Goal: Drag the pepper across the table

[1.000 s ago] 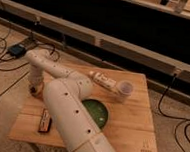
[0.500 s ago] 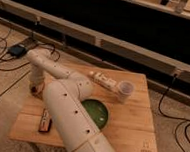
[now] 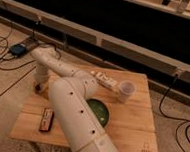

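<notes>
Light wooden planks make up the table (image 3: 129, 121), a low rectangle standing on a speckled floor in front of a dark wall. The white arm (image 3: 73, 106) crosses the top from the near side and bends back toward the far left corner, where the gripper (image 3: 39, 87) comes down right at the left edge; I cannot tell how it is set or whether it has hold of anything. The pepper cannot be made out, and no yellow-orange lump shows on the visible planks. A green bowl (image 3: 99, 112) sits near the middle, partly behind the arm, a white cup (image 3: 126, 91) stands toward the far right, and a flat dark bar (image 3: 46, 120) lies near the front left edge. The right half of the top, beyond the bowl and in front of the cup, is bare wood out to the edge.
</notes>
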You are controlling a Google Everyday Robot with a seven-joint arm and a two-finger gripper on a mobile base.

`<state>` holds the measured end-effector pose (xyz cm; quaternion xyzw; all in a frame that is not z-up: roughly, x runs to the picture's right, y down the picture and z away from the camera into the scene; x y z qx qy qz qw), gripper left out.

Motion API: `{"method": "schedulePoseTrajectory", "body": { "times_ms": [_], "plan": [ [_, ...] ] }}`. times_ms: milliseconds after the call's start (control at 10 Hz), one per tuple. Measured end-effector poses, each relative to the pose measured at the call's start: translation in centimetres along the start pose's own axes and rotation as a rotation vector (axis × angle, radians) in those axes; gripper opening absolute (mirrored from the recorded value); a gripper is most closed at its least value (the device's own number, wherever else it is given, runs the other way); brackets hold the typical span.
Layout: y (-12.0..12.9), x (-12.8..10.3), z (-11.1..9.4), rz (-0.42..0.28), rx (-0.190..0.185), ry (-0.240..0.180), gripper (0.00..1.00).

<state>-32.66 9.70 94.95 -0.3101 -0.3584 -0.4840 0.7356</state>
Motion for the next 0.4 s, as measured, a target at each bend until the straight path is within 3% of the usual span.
{"method": "schedulePoseTrajectory", "body": {
  "times_ms": [400],
  "plan": [
    [1.3, 0.9, -2.4, 0.019, 0.005, 0.038, 0.80]
  ]
}}
